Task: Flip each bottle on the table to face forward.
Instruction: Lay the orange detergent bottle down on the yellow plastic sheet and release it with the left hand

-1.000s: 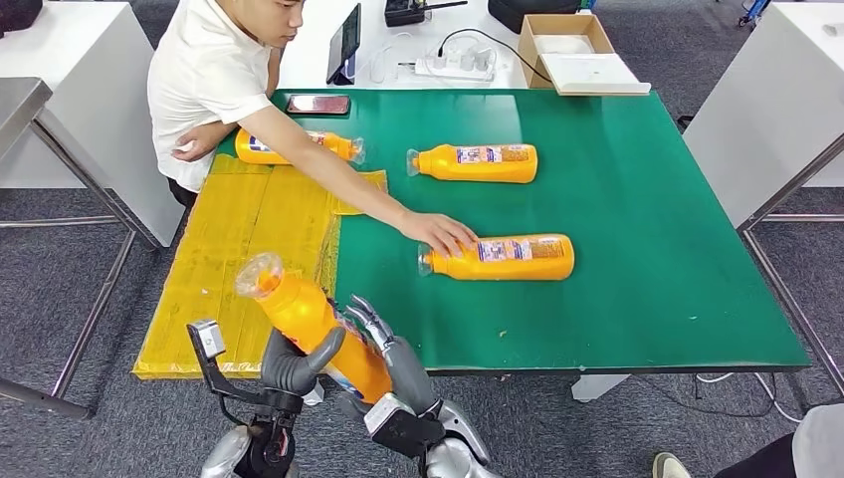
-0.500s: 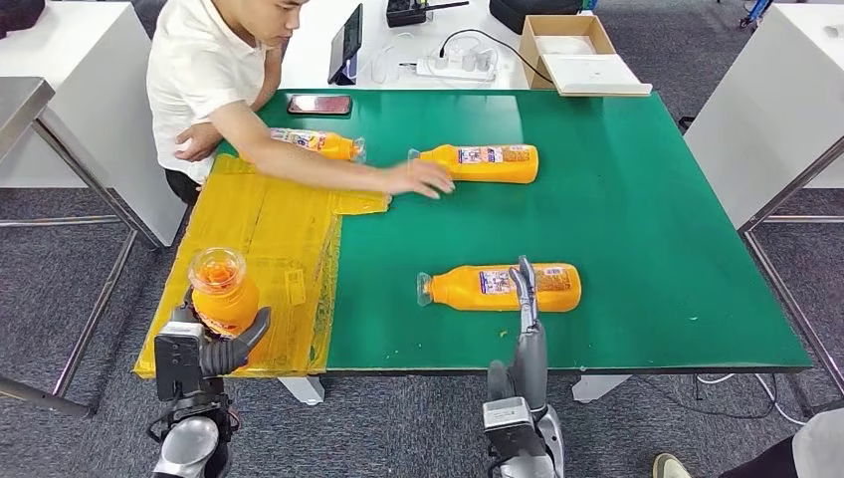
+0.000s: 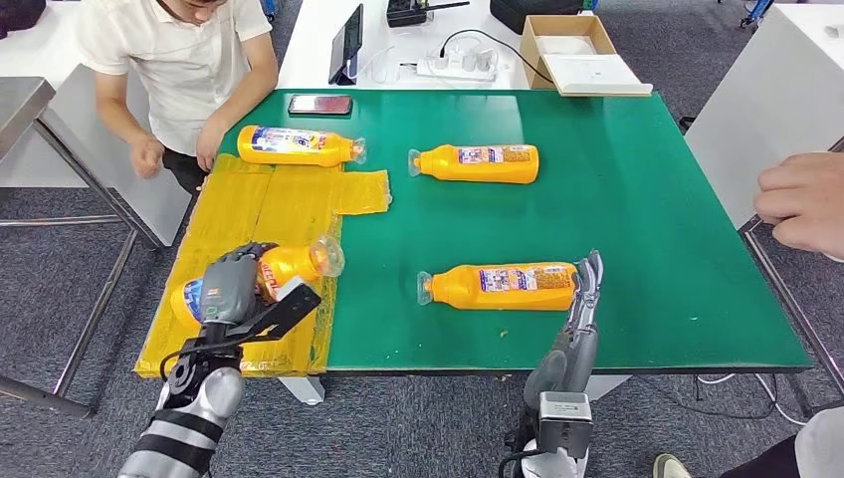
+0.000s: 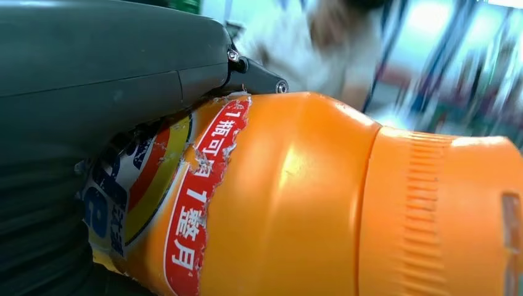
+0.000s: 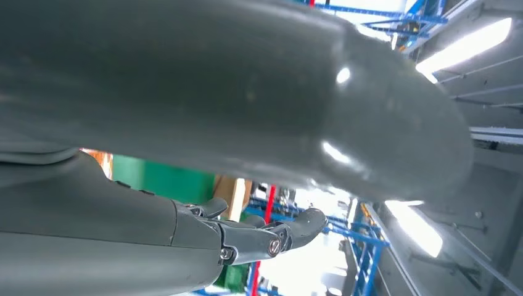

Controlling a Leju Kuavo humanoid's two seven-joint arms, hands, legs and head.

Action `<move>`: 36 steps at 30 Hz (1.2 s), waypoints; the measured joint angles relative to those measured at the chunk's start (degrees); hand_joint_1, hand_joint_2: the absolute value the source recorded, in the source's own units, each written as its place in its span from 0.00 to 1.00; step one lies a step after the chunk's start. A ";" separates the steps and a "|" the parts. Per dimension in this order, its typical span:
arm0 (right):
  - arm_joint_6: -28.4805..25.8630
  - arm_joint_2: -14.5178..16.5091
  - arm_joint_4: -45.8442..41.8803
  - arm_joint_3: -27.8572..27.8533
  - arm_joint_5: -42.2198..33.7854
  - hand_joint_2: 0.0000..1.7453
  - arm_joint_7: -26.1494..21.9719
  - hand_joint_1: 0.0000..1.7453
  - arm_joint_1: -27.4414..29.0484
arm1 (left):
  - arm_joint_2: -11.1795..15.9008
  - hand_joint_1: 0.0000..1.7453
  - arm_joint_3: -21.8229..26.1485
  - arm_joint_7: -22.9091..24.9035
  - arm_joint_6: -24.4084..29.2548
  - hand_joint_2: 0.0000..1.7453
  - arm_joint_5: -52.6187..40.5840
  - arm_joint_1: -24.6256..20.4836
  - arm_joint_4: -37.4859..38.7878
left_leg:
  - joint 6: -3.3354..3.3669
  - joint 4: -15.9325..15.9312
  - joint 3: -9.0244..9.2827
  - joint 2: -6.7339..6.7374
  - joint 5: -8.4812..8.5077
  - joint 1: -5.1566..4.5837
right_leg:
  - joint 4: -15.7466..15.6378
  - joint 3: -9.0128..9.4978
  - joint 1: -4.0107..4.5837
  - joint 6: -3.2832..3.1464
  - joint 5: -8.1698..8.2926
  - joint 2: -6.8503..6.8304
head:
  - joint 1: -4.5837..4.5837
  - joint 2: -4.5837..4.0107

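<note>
My left hand (image 3: 231,286) grips an orange bottle (image 3: 287,267) lying on its side over the yellow mat (image 3: 249,219), cap end toward the green table (image 3: 647,199). Close up, that bottle (image 4: 296,197) shows its torn red and blue label under my left hand (image 4: 92,92). My right hand (image 3: 585,289) stands edge-on with fingers straight, holding nothing, high above the table, only overlapping in the head view the base of a second orange bottle (image 3: 503,286) lying near the front edge. In its wrist view the right hand (image 5: 185,234) has straight fingers. Two more orange bottles (image 3: 297,145) (image 3: 476,162) lie at the back.
A person (image 3: 179,60) in a white shirt sits at the table's back left corner. Another person's hand (image 3: 801,202) reaches in at the right edge. A phone (image 3: 318,104) lies on the table's back edge. A white table behind carries a cardboard box (image 3: 572,48) and a power strip (image 3: 453,66).
My left hand has tipped its bottle from upright to sideways above the mat. My right hand moved right and up. The person's arm withdrew; another hand appeared at right.
</note>
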 joint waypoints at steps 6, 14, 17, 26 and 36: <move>3.28 1.34 2.56 -0.80 -0.38 0.00 0.00 0.00 -1.55 | 0.37 1.00 -3.79 2.78 -7.44 1.00 -5.26 -11.88 20.97 | -0.04 0.00 0.00 0.07 0.04 0.01 | 0.05 0.01 0.00 0.03 0.03 0.02 | 0.00 0.00; 3.79 2.46 6.82 -0.93 -0.76 0.00 0.00 0.00 -3.53 | 0.10 1.00 -5.26 0.13 -10.78 1.00 -4.98 -20.67 36.37 | -0.04 0.00 0.10 -0.04 0.03 0.00 | 0.02 0.16 -0.01 0.02 0.01 0.00 | -0.01 0.00; 3.79 2.61 8.05 -0.93 -1.05 0.00 0.00 0.00 -3.85 | 0.03 0.80 -5.31 -0.46 -12.20 1.00 -4.72 -22.30 39.10 | -0.05 -0.01 0.23 -0.03 0.04 0.01 | 0.03 0.28 -0.01 0.02 0.02 0.00 | 0.00 0.00; 3.69 2.62 10.74 -0.93 -1.56 0.00 0.00 0.00 -4.44 | -0.12 0.06 -5.56 -0.75 -14.90 1.00 -3.49 -24.34 42.81 | -0.06 -0.01 0.48 -0.04 0.05 0.01 | 0.05 0.53 -0.01 0.02 0.02 0.00 | 0.00 -0.01; 3.46 2.59 12.95 -0.89 -3.05 0.00 0.00 0.00 -5.01 | 0.32 0.00 -1.08 -14.99 -25.83 1.00 13.88 -24.17 41.99 | -0.05 -0.01 0.59 -0.25 0.06 -0.01 | 0.04 0.74 -0.03 0.02 0.01 -0.17 | 0.01 0.01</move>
